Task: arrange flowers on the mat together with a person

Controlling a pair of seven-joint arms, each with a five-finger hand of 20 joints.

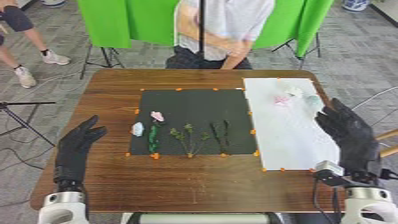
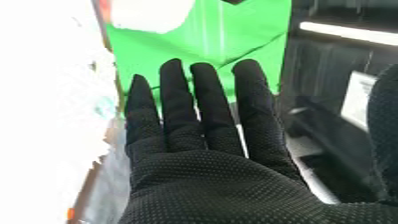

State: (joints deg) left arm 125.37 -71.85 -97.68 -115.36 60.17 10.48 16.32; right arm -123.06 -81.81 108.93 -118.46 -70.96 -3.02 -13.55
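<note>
Two blossoms, one pink and soft, one pale blue-white, lie left on the rectangular black mat; green stems and leafy sprigs stand arranged nearer. Judged partly done: three pastel blossoms remain on the white sheet, right. The mat's far half offers room. Left hand, fingers relaxed, nears the table's left edge; right hand, fingers straight, slightly spread, overhangs the right edge.

- One tabletop
- One black mat, one white mat
- Two pink flowers
- Three pale flowers
- Green stems, too blurred to count
- Two robot hands
</note>
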